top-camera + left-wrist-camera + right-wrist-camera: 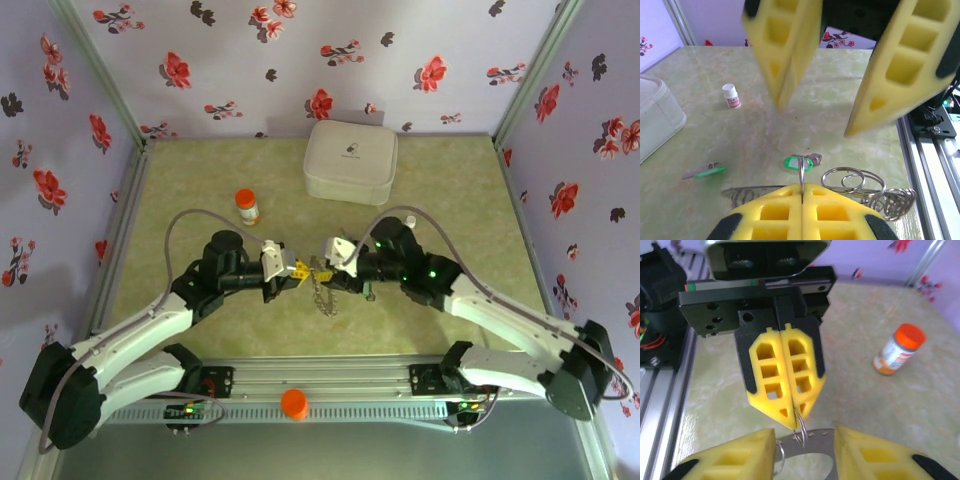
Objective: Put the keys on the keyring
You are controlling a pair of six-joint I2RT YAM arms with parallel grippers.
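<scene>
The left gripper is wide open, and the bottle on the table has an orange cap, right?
Not quite. The left gripper is shut, pinching a thin metal ring between its yellow fingertips. The right wrist view shows it. The bottle on the table does have an orange cap.

1. Three walls of lilac cloth printed with red and dark flowers: back wall [300, 60], left wall [50, 150], right wall [590, 130].
2. Slim grey metal posts [99, 70] in the two far corners, slanting outward toward the top of the overhead view.
3. Table top [450, 200] in pale yellow-green, faintly marbled and matt, reaching the foot of all three walls.
4. Silver slotted metal rail [350, 378] along the near edge of the table, with a plain grey strip [350, 450] below it in the overhead view.
5. Soft, even light, with only faint shadows on the table top.
</scene>
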